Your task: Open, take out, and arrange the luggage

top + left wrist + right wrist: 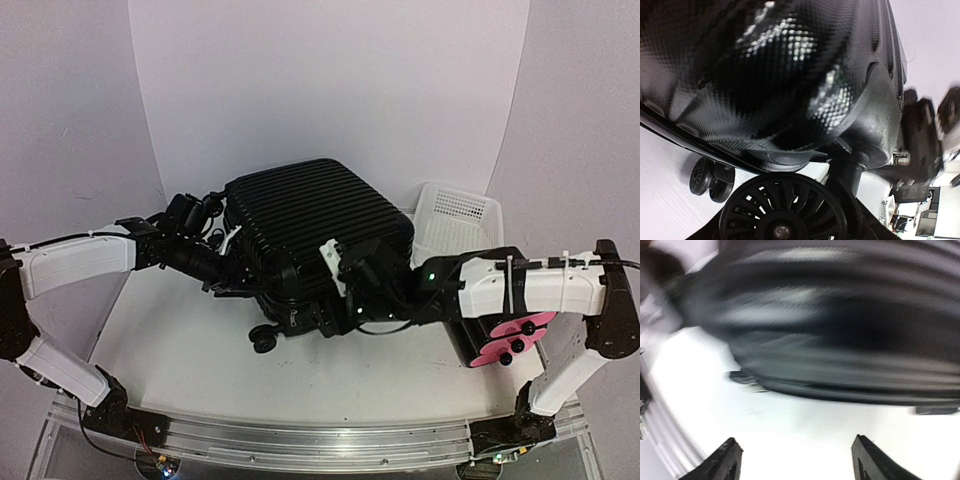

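Lying shut at scene centre, the luggage (315, 225) is bracketed, likely so its lid can be worked open. The right gripper (797, 450) is held off its near-right side, jaws apart and empty. The left gripper (225, 245) is set by the left-end wheel (782, 210); its jaws are partly open.

The closed luggage (310, 215) lies mid-table (200, 350), toward the far edge. The left gripper (228, 262) is at its left side and the right gripper (335, 270) at its near right corner, possibly touching. A white basket (455, 215) sits by the far right corner, and a pink-fronted box (505, 340) at the right edge.
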{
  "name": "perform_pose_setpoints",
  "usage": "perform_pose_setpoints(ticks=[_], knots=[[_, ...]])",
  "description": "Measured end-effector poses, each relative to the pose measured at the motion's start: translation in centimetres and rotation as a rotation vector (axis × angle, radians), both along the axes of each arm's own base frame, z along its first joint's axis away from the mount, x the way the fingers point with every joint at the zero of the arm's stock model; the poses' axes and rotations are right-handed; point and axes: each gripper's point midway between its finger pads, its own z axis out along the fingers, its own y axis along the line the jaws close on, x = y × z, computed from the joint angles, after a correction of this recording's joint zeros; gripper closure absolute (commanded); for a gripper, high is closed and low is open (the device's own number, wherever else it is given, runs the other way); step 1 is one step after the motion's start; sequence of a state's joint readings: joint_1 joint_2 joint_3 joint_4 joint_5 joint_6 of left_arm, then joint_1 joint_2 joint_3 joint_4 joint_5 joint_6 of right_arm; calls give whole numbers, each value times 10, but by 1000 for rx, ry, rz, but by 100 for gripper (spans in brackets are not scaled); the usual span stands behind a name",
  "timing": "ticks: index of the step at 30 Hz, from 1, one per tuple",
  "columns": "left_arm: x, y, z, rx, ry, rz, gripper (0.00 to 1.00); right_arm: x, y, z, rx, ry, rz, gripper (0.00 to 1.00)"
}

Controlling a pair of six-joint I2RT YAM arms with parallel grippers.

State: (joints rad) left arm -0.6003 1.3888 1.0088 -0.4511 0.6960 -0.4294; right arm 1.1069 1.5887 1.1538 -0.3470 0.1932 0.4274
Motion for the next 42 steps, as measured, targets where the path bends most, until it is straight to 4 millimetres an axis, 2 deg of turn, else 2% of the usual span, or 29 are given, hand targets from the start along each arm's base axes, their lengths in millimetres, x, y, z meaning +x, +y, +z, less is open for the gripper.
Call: perform_pose_setpoints(ticks=[1, 3, 5, 10, 13, 15, 19, 22, 32, 38, 42], knots=[[-1, -2, 0, -2, 8, -1, 71, -10, 7, -3, 18, -17, 19, 27], [-2, -4, 1, -6, 19, -3, 72, -15, 19, -10, 42, -57, 23, 29], [-2, -5, 1, -8, 24, -2, 73, -13, 30, -16, 52, -112, 12, 34], [-3, -8, 1, -12, 42, -4, 76, -10, 51, -26, 86, -258, -63, 36], [-3, -10, 1, -15, 49, -9, 77, -11, 57, -28, 99, -309, -102, 46], [-4, -10, 1, -17, 51, -11, 77, -10, 57, -30, 95, -332, -137, 52], [-4, -10, 1, -18, 55, -11, 77, 1, 54, -34, 89, -352, -233, 53], [-4, -10, 2, -20, 55, -11, 77, 3, 52, -35, 91, -362, -274, 59], [-4, -10, 2, -21, 54, -11, 77, 6, 50, -38, 67, -392, -324, 100], [-2, -9, 2, -20, 53, -7, 78, 5, 53, -38, 55, -398, -318, 100], [0, -8, 2, -20, 53, 0, 79, 2, 64, -37, 51, -416, -294, 100]])
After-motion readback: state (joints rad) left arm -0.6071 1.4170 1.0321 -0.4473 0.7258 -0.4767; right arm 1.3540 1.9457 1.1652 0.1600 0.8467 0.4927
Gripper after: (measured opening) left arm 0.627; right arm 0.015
